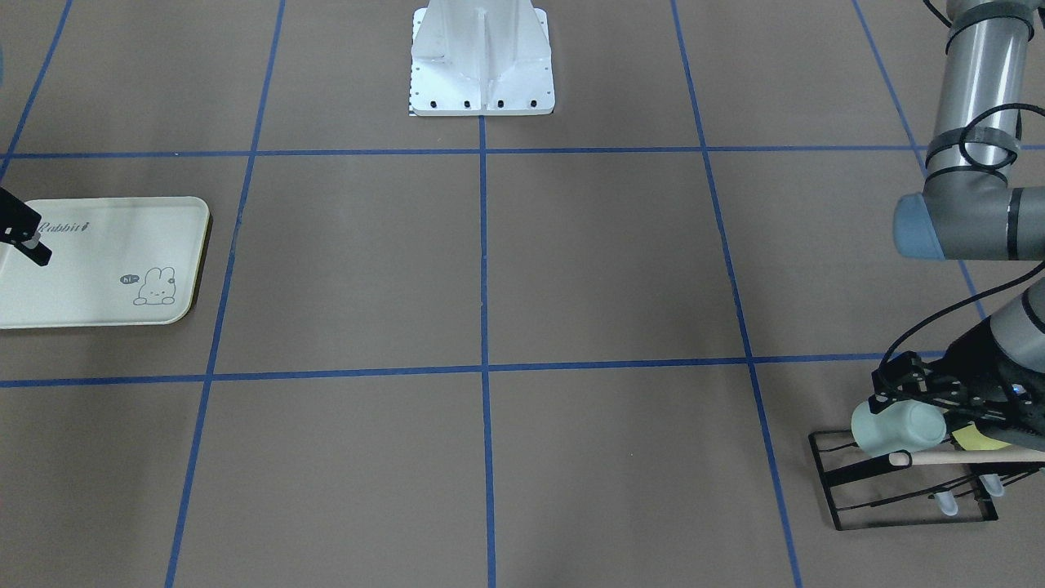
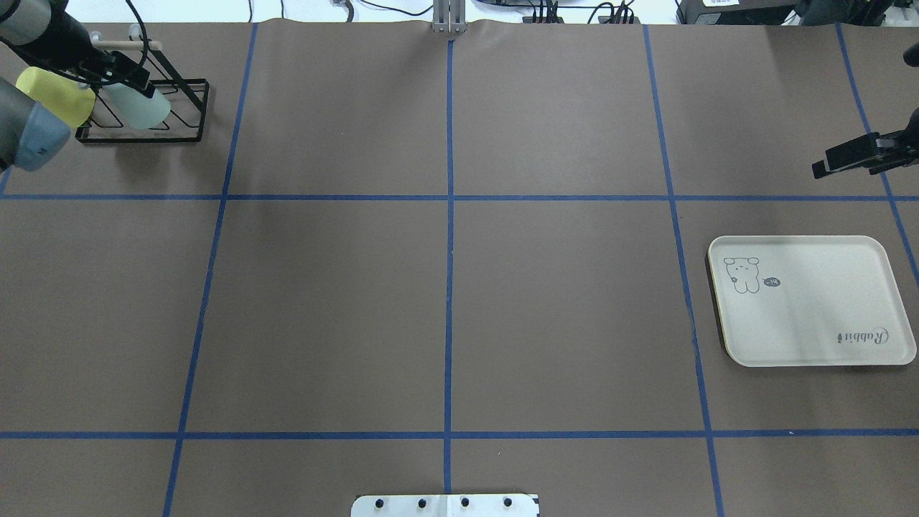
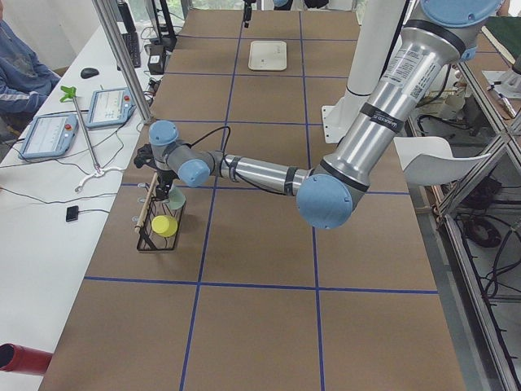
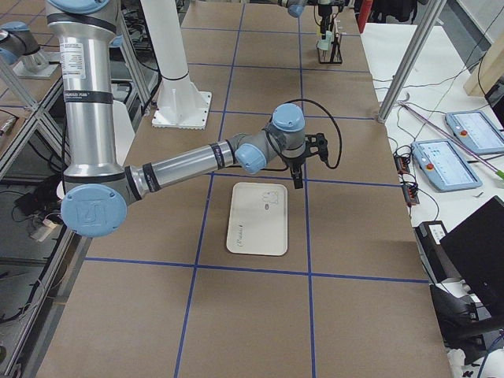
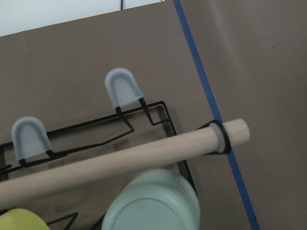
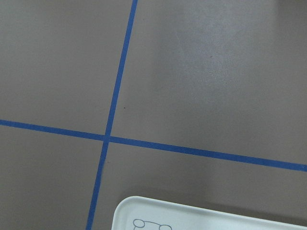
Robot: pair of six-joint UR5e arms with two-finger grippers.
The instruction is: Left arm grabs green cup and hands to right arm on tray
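Note:
The pale green cup (image 2: pixel 146 109) lies tilted on a black wire rack (image 2: pixel 188 128) at the table's far left corner; it also shows in the front view (image 1: pixel 898 429) and, base-on, in the left wrist view (image 5: pixel 151 203). My left gripper (image 2: pixel 133 90) reaches into the rack with its fingers open at the cup. The cream Rabbit tray (image 2: pixel 811 345) lies on the right side, bare. My right gripper (image 2: pixel 822 164) hovers just beyond the tray's far edge, open and empty. The right wrist view shows a tray corner (image 6: pixel 192 215).
A yellow-green cup (image 2: pixel 54 95) sits in the rack beside the green one. A wooden rod (image 5: pixel 120 155) runs along the rack's top, and two capped pegs (image 5: pixel 123 88) stand bare. The robot's white base (image 1: pixel 482 57) is at the table's near edge.

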